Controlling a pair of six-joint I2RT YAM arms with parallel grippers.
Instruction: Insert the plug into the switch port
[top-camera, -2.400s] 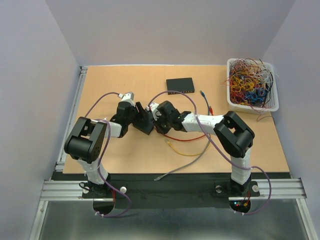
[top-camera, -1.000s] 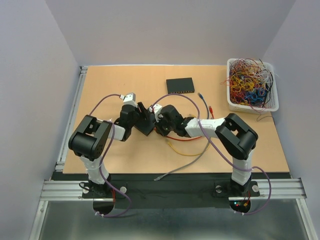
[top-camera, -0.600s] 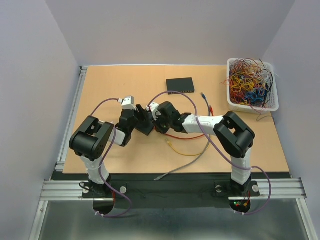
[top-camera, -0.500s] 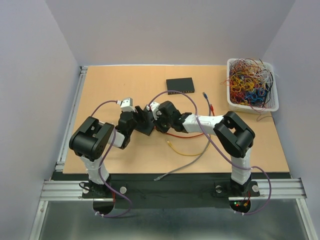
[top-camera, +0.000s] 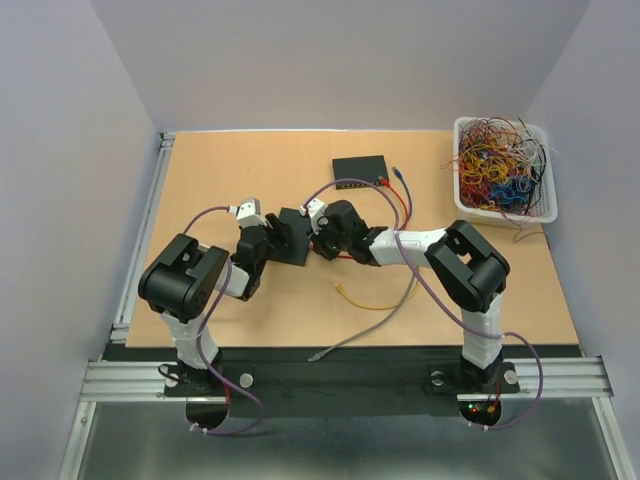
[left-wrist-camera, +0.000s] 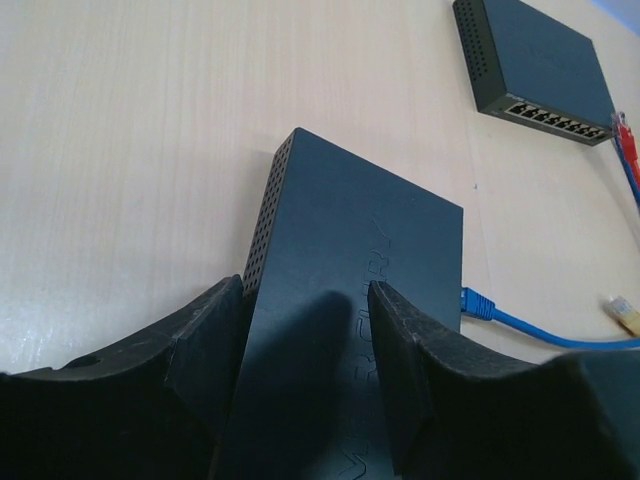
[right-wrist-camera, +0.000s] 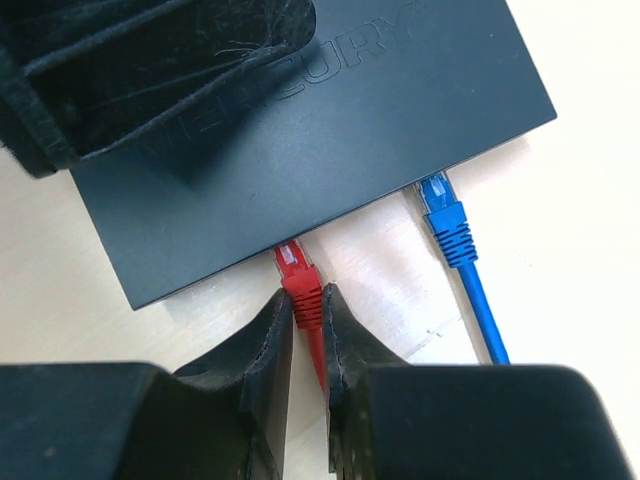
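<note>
A black switch (top-camera: 292, 240) lies at mid-table, and its top fills the left wrist view (left-wrist-camera: 350, 260). My left gripper (top-camera: 272, 240) is part open at the switch's rear part, with one finger (left-wrist-camera: 205, 350) at the perforated side and the other on top. My right gripper (right-wrist-camera: 308, 305) is shut on the red plug (right-wrist-camera: 300, 275), which it holds tip-first at a port in the switch's front face (right-wrist-camera: 330, 130). How deep the plug sits is hidden. A blue plug (right-wrist-camera: 443, 215) sits in a port further along.
A second black switch (top-camera: 361, 170) lies further back, also in the left wrist view (left-wrist-camera: 530, 65). A white basket of tangled wires (top-camera: 500, 168) stands at the back right. A yellow cable (top-camera: 370, 300) and a grey cable (top-camera: 360, 335) lie in front of the arms.
The right gripper has shifted a little away from the bases. The red cable has swung toward the second switch. The right gripper has closed up against the switch's port face.
</note>
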